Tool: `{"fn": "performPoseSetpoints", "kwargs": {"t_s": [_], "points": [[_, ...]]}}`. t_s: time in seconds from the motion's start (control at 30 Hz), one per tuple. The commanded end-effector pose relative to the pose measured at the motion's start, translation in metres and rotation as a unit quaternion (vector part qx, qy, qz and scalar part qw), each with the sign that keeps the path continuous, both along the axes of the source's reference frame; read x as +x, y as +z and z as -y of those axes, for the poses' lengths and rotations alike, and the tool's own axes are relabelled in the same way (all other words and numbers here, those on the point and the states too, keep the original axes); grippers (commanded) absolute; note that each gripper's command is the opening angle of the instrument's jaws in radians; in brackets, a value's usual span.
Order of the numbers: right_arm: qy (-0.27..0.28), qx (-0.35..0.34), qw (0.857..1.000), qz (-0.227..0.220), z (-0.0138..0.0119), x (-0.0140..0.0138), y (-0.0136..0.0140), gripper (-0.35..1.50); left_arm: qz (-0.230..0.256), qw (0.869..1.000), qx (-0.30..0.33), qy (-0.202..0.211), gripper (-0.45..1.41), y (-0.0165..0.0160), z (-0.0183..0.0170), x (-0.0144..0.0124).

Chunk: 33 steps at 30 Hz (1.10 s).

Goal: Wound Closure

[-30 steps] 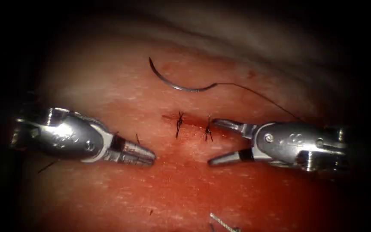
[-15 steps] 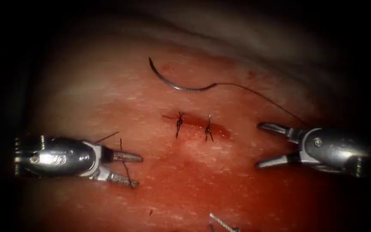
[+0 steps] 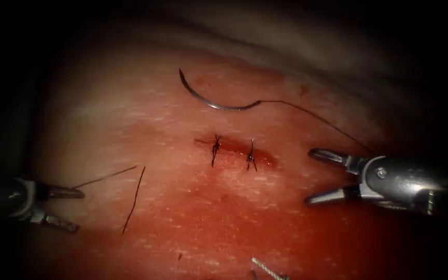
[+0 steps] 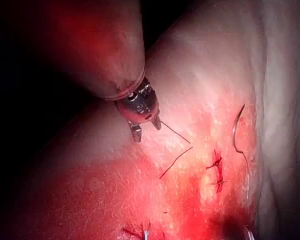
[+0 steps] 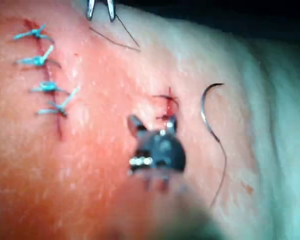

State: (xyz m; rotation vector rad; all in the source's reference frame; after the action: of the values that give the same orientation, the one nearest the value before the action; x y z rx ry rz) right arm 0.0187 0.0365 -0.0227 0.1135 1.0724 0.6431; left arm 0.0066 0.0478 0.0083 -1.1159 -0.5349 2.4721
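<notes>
The curved needle (image 3: pixel 211 101) lies free on the tissue above the cut (image 3: pixel 234 150), not in the tissue; its thread (image 3: pixel 312 116) trails off to the right. Two dark knotted stitches (image 3: pixel 216 148) cross the cut. My left tool (image 3: pixel 64 208) is far left of the cut, jaws open and holding nothing. Two cut thread pieces (image 3: pixel 133 199) lie loose on the tissue, one ending beside its upper jaw. My right tool (image 3: pixel 310 177) is right of the cut, jaws wide open and empty. The left wrist view shows the left tool (image 4: pixel 147 132), the needle (image 4: pixel 235 132) and the stitches (image 4: pixel 217 170).
Red fluid (image 3: pixel 224 223) wets the tissue below the cut. A braided suture tail lies at the bottom edge. In the right wrist view, another closed cut with several blue stitches (image 5: pixel 45 75) lies beyond the right tool (image 5: pixel 153 122).
My left tool opened and drew back to the left, leaving the cut thread pieces on the tissue. My right tool pulled back right from the cut, jaws open throughout. The needle stayed put.
</notes>
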Motion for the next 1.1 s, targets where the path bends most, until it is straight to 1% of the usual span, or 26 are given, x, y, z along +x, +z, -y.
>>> {"fn": "performPoseSetpoints", "kwargs": {"t_s": [0.03, 0.1, 0.13, 0.2, 0.23, 0.3, 0.33, 0.47, 0.5, 0.6, 0.63, 0.73, 0.77, 0.83, 0.87, 0.9, 0.93, 0.97, 1.0, 1.03, 1.07, 1.1], "points": [[-0.001, 0.001, 1.000, 0.000, 0.0000, 0.0008, 0.0002, 1.48, -0.004, 1.000, 0.012, -0.014, 0.71, -0.0007, -0.0008, -0.0006], [0.000, 0.002, 1.000, 0.001, -0.0002, 0.0009, 0.0001, 1.48, 0.014, 0.999, 0.009, -0.028, 0.70, -0.0021, -0.0024, -0.0009], [0.003, 0.007, 1.000, 0.002, -0.0007, 0.0011, -0.0001, 1.46, 0.038, 0.998, 0.004, -0.048, 0.70, -0.0038, -0.0038, -0.0015], [0.005, 0.010, 1.000, 0.004, -0.0013, 0.0013, -0.0005, 1.46, 0.052, 0.997, 0.004, -0.064, 0.70, -0.0052, -0.0047, -0.0021], [0.008, 0.013, 1.000, 0.004, -0.0020, 0.0016, -0.0009, 1.46, 0.066, 0.995, 0.009, -0.075, 0.69, -0.0066, -0.0055, -0.0028], [0.013, 0.014, 1.000, 0.002, -0.0026, 0.0018, -0.0013, 1.46, 0.077, 0.993, 0.010, -0.087, 0.69, -0.0079, -0.0063, -0.0037], [0.014, 0.018, 1.000, 0.000, -0.0032, 0.0021, -0.0021, 1.46, 0.096, 0.989, 0.008, -0.110, 0.70, -0.0093, -0.0077, -0.0053], [0.007, 0.024, 1.000, -0.007, -0.0034, 0.0024, -0.0030, 1.43, 0.121, 0.983, 0.001, -0.139, 0.70, -0.0097, -0.0098, -0.0081], [0.005, 0.025, 1.000, -0.010, -0.0033, 0.0027, -0.0033, 1.41, 0.123, 0.982, -0.013, -0.142, 0.70, -0.0092, -0.0109, -0.0096], [0.000, 0.027, 0.999, -0.017, -0.0032, 0.0032, -0.0034, 1.38, 0.119, 0.982, -0.030, -0.142, 0.69, -0.0077, -0.0119, -0.0114], [0.000, 0.027, 0.999, -0.017, -0.0032, 0.0034, -0.0033, 1.38, 0.116, 0.982, -0.034, -0.145, 0.69, -0.0062, -0.0123, -0.0123], [0.001, 0.026, 1.000, -0.017, -0.0031, 0.0037, -0.0032, 1.38, 0.113, 0.982, -0.047, -0.143, 0.69, -0.0039, -0.0123, -0.0125], [0.001, 0.026, 1.000, -0.017, -0.0031, 0.0037, -0.0032, 1.38, 0.100, 0.983, -0.060, -0.142, 0.69, -0.0021, -0.0123, -0.0121], [0.002, 0.026, 1.000, -0.018, -0.0031, 0.0038, -0.0032, 1.38, 0.077, 0.987, -0.057, -0.126, 0.69, 0.0004, -0.0120, -0.0113], [0.003, 0.026, 1.000, -0.017, -0.0031, 0.0039, -0.0032, 1.38, 0.065, 0.989, -0.045, -0.125, 0.68, 0.0014, -0.0119, -0.0109], [0.003, 0.025, 1.000, -0.017, -0.0031, 0.0041, -0.0032, 1.38, 0.044, 0.991, -0.028, -0.124, 0.68, 0.0037, -0.0117, -0.0102], [0.004, 0.025, 1.000, -0.017, -0.0030, 0.0042, -0.0032, 1.38, 0.036, 0.991, -0.018, -0.128, 0.68, 0.0047, -0.0117, -0.0099], [0.004, 0.025, 1.000, -0.017, -0.0030, 0.0042, -0.0032, 1.38, 0.037, 0.989, 0.031, -0.142, 0.68, 0.0072, -0.0115, -0.0092], [0.004, 0.025, 1.000, -0.017, -0.0030, 0.0042, -0.0032, 1.38, 0.041, 0.985, 0.064, -0.152, 0.68, 0.0085, -0.0114, -0.0088], [0.004, 0.025, 1.000, -0.017, -0.0029, 0.0042, -0.0032, 1.38, 0.043, 0.982, 0.093, -0.160, 0.68, 0.0094, -0.0112, -0.0085], [0.004, 0.024, 1.000, -0.018, -0.0029, 0.0042, -0.0033, 1.38, 0.047, 0.971, 0.158, -0.175, 0.68, 0.0109, -0.0106, -0.0080], [0.004, 0.024, 1.000, -0.019, -0.0028, 0.0042, -0.0033, 1.38, 0.049, 0.959, 0.211, -0.181, 0.68, 0.0120, -0.0101, -0.0076]]}}
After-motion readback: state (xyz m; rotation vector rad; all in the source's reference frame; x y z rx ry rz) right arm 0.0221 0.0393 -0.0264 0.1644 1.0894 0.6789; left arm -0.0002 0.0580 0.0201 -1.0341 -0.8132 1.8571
